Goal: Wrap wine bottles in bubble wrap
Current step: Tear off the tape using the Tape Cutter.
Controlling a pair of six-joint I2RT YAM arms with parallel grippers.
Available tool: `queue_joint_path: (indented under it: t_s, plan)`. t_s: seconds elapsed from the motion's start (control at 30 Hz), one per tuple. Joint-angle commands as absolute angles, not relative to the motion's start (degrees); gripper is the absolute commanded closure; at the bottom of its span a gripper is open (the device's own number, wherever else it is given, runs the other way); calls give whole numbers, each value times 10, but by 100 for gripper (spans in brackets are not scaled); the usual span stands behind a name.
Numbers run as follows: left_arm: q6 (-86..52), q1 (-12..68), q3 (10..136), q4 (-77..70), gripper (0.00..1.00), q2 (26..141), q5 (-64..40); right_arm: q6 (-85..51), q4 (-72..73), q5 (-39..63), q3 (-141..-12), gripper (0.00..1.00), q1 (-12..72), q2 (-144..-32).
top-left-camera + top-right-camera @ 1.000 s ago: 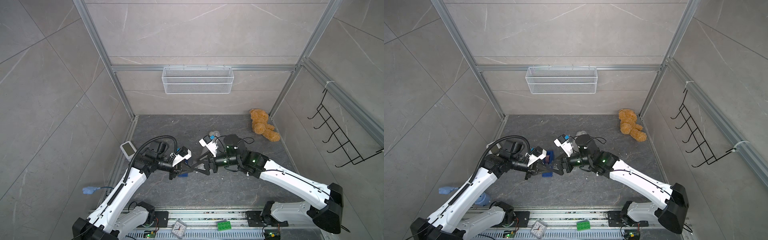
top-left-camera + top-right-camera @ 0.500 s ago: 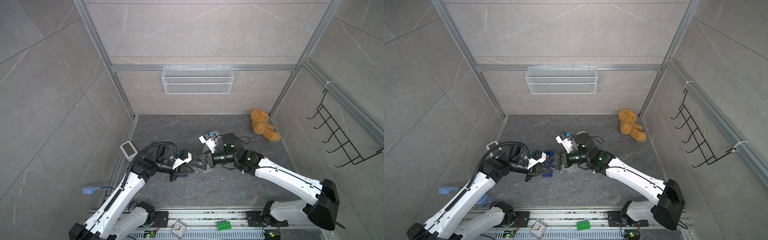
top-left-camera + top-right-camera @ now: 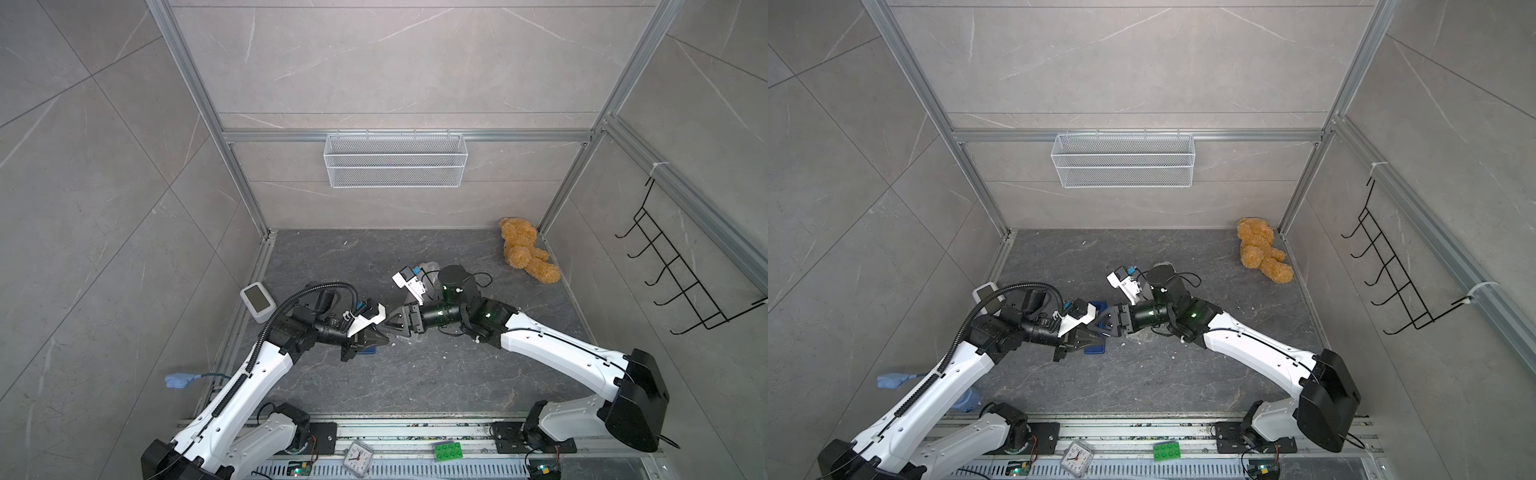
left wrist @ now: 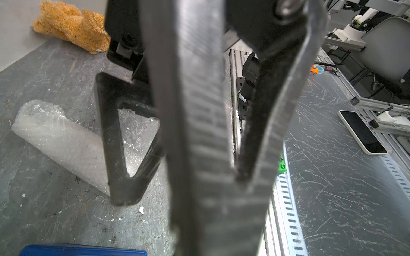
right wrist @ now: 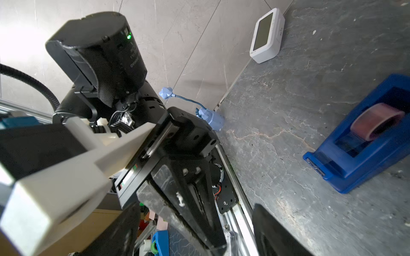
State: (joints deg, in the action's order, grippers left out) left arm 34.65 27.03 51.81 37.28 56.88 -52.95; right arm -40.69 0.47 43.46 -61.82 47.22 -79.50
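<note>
The left hand [image 3: 383,335] is pinched fully closed on nothing, its tip above the blue tape dispenser [image 5: 363,137] and almost nose to nose with the right hand [image 3: 394,326], whose fingers [image 4: 111,144] stand spread apart, gripping nothing. The bubble wrap [image 4: 57,137] lies as a cloudy roll on the counter [image 3: 415,382] just under that right hand; whether the bottle is inside it I cannot make out. A teddy bear [image 3: 525,249] sprawls in the far right corner.

White left arm [image 3: 257,370], white right arm [image 3: 557,349], black joints, ribbed black hose [image 3: 291,298], black triangular jaws
</note>
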Motion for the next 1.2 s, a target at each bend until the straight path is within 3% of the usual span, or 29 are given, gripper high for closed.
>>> queue_joint_path:
  t_s: [0.0, 0.43, 0.8, 1.17]
  plan:
    - [327, 271, 516, 373, 100, 576, -531, -398, 2, 452, -604, 27, 465, -773]
    - [301, 270, 511, 374, 100, 575, -533, -357, -54, 457, -603, 52, 454, -758]
    - [285, 265, 516, 380, 100, 579, -542, -318, -100, 455, -609, 57, 453, -757]
    - [285, 263, 518, 392, 100, 584, -543, -294, -111, 428, -607, 80, 453, -746]
